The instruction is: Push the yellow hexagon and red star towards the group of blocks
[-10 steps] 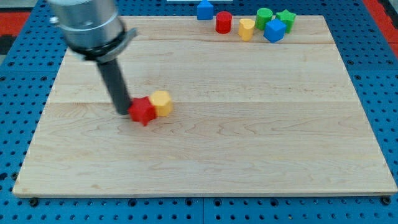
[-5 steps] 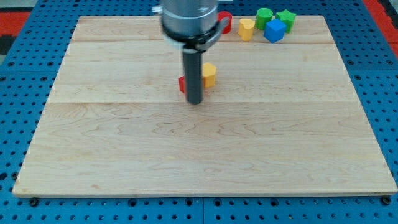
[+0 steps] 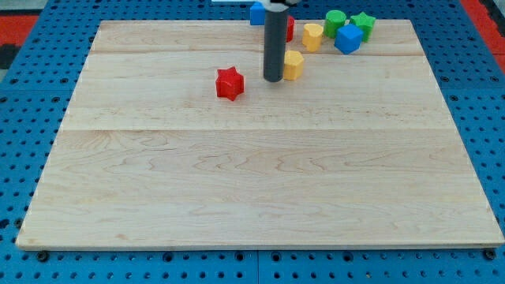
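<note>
The yellow hexagon (image 3: 293,65) lies near the view's top centre, just below the group. My tip (image 3: 273,80) touches the hexagon's left side. The red star (image 3: 230,83) lies apart to the tip's left, a short gap away. The group stands along the board's top edge: a blue block (image 3: 258,12), a red cylinder (image 3: 288,28) partly hidden behind the rod, a yellow block (image 3: 313,36), a green cylinder (image 3: 335,22), a blue cube (image 3: 348,38) and a green star (image 3: 363,24).
The wooden board (image 3: 252,181) lies on a blue pegboard table (image 3: 24,118). The dark rod (image 3: 274,39) comes down from the view's top edge.
The rod moved up and right across the board, pushing both blocks. The yellow hexagon went on up-right with the tip; the red star was left behind to its left.
</note>
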`<state>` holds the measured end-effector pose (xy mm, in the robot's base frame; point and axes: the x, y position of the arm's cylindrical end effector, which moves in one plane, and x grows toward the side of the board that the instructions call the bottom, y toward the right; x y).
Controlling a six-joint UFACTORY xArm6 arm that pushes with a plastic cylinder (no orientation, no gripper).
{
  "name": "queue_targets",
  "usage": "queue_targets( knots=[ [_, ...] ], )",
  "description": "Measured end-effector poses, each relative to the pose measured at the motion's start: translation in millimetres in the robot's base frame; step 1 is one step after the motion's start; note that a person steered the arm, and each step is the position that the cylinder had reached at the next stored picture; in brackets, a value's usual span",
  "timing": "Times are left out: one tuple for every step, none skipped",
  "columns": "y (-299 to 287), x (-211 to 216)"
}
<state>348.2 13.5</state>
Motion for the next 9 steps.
queue_targets(
  knots=[
    [22.9, 16.1],
    [23.8, -39.6],
    [10.4, -20.8],
    [-20.4, 70.5],
    [-110.1, 54.7],
    [-38.1, -17.0],
    [18.3, -36.8],
    [-28.2, 19.4],
    [-41.1, 25.5]
  ],
)
